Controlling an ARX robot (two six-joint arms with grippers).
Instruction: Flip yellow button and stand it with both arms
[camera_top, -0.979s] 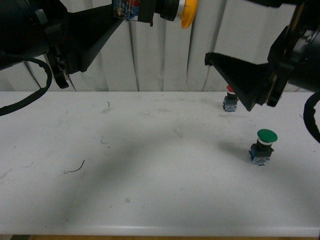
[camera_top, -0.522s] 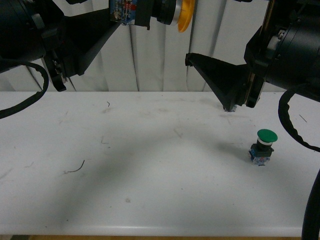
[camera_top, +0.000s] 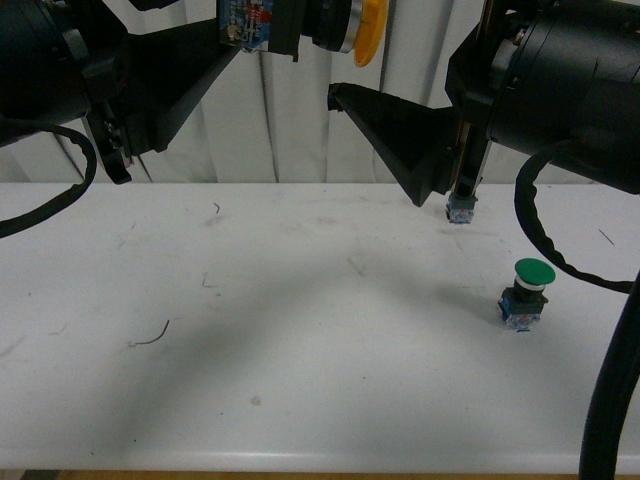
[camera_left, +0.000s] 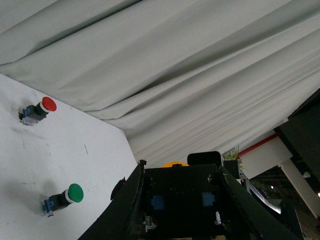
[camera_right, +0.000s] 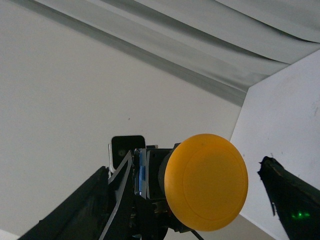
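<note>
High above the table, the yellow button (camera_top: 370, 30) lies sideways in the air, its cap pointing right and its blue-grey base (camera_top: 245, 22) to the left. My left gripper (camera_top: 275, 25) is shut on its body. In the left wrist view only a sliver of the yellow button's cap (camera_left: 172, 163) shows past the dark block between the fingers (camera_left: 132, 195). My right gripper (camera_top: 345, 100) is open just right of and below the cap. In the right wrist view the yellow button's round cap (camera_right: 206, 188) faces the camera between the spread fingers (camera_right: 287, 197), touching neither.
On the white table (camera_top: 300, 330) a green-capped button (camera_top: 527, 293) stands at the right. The red-capped button's cap is hidden behind my right gripper; it shows in the left wrist view (camera_left: 37, 110). A pale curtain (camera_top: 300, 130) hangs behind.
My right gripper has moved left and up toward the yellow cap, covering the red-capped button's cap. The left gripper holds the yellow button almost still.
</note>
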